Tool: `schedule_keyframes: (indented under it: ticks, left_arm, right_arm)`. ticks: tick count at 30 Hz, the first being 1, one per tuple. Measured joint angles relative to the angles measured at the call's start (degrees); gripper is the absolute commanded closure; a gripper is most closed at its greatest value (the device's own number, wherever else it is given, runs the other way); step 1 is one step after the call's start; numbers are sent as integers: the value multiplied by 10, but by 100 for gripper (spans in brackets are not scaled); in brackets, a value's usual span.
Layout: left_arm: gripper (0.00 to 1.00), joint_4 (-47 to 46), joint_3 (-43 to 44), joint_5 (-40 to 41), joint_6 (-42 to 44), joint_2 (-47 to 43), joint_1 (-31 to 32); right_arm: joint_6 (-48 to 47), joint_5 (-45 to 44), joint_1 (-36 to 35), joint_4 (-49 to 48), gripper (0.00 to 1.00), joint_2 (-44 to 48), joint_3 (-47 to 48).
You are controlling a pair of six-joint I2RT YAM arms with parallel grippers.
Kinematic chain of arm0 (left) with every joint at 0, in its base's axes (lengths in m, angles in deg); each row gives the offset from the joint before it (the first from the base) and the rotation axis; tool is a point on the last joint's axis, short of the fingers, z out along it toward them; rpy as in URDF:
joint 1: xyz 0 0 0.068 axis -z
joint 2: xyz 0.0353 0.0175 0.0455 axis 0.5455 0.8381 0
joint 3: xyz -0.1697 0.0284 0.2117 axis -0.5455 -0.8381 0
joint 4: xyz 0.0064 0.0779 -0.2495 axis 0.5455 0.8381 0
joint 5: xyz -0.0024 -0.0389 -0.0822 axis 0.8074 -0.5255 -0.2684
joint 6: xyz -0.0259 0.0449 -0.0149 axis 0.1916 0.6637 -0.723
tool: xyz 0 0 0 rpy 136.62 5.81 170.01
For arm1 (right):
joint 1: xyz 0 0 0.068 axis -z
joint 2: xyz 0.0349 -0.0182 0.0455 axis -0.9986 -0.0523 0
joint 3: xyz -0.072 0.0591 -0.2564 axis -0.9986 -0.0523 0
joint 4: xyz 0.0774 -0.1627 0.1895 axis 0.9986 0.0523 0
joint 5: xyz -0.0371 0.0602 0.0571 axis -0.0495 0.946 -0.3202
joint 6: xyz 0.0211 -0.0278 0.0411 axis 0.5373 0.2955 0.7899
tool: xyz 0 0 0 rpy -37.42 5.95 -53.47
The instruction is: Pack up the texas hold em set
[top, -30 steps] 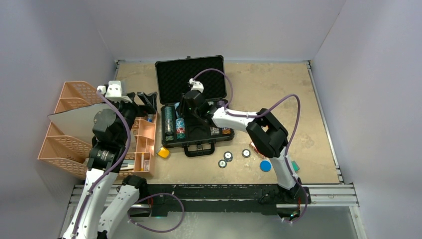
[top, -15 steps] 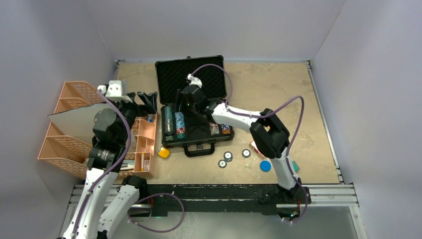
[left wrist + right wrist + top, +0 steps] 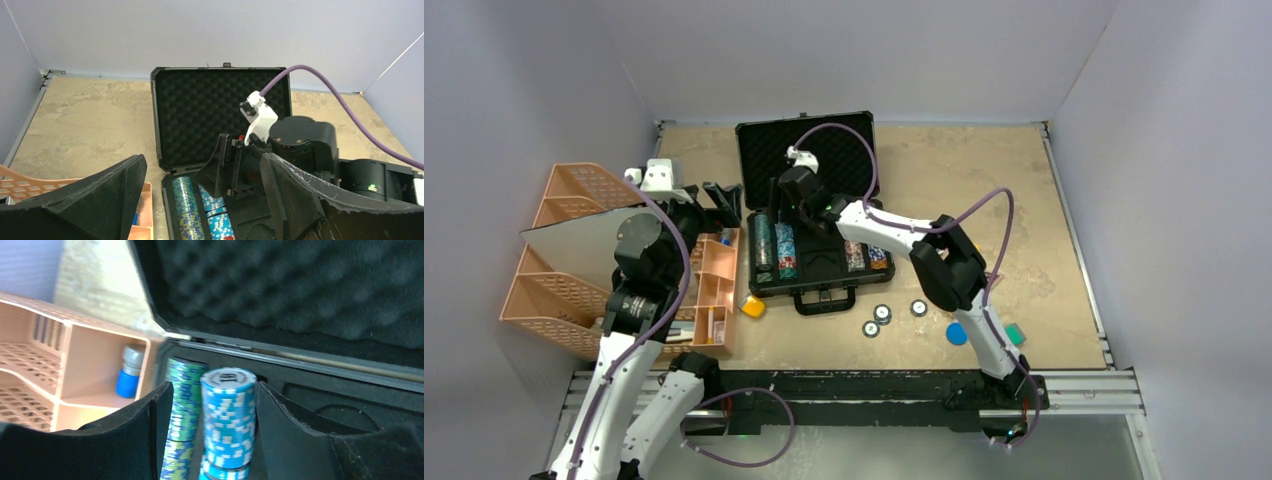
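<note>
Your right gripper (image 3: 212, 390) hangs, jaws apart, around the blue chip stack (image 3: 228, 425) and green chip stack (image 3: 182, 390) in the open briefcase (image 3: 809, 160), while only the overhead view shows 3 buttons (image 3: 882, 313) loose on the table (image 3: 984, 180).

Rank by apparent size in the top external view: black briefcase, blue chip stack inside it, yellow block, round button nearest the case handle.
1. black briefcase, by far the largest
2. blue chip stack
3. yellow block
4. round button
</note>
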Motion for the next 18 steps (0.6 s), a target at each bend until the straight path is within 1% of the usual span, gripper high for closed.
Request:
schedule_keyframes:
  ticks: [2,5,10,13,18]
  left_arm:
    - [12,0,0,0,0,2,0]
    - [12,0,0,0,0,5,0]
    - [12,1,0,0,0,8,0]
    - [12,1,0,0,0,7,0]
    - [12,1,0,0,0,7,0]
  right_arm:
    - [-6,-5,0,12,44,-12,0]
    - [-12,-9,0,22,55,-20,1]
    - [-12,8,1,45,66,-20,15]
    - [-1,24,3,72,68,-24,30]
    - [22,59,13,98,67,-36,51]
